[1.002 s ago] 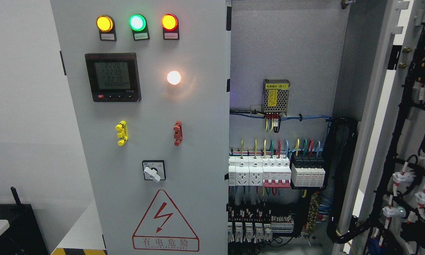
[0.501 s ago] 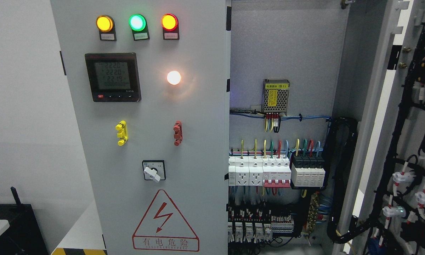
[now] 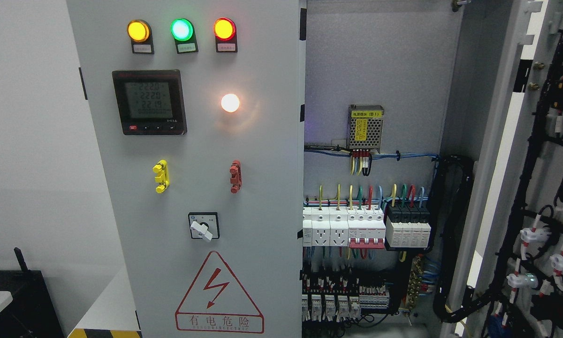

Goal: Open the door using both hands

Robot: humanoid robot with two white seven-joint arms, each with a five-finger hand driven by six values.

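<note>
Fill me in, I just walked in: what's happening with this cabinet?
Nothing is handling anything right now; no robot hand is in view. The left door, with its lit lamps and meter, is shut. The right door already stands swung open, exposing the breakers and wiring inside.

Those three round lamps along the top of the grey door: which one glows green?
The middle lamp glows green. The lamp left of it is amber, and the lamp on its right is red with an orange centre.
</note>
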